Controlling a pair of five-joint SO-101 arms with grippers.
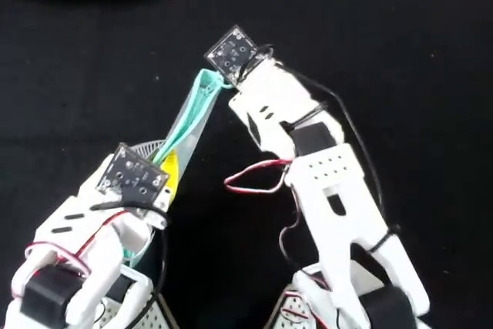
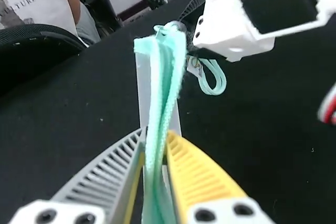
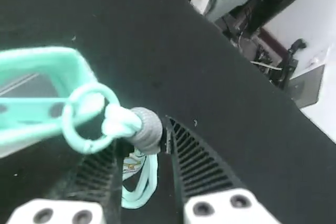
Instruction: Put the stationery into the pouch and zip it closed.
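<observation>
Pouch (image 1: 189,117) stretching taut at 10 o'clock of table (image 1: 92,52) centre. Left gripper (image 2: 155,166) clamping its 7 o'clock end, right gripper (image 3: 142,150) pinching zip pull (image 3: 140,125) at 1 o'clock end. Zip looking nearly closed, probably finishing.

We see two white arms (image 1: 354,229) with black motors (image 1: 46,294) and red wires (image 1: 254,179). The left gripper (image 2: 156,134) is grey and yellow.

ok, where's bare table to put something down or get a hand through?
Free: black tablecloth left of the mint-green fabric pouch, and the stretch right of the right arm. Crowded: the pouch line, left gripper shut on its near end, right gripper on the grey zipper pull; the wedge between arms holds a red wire.
</observation>
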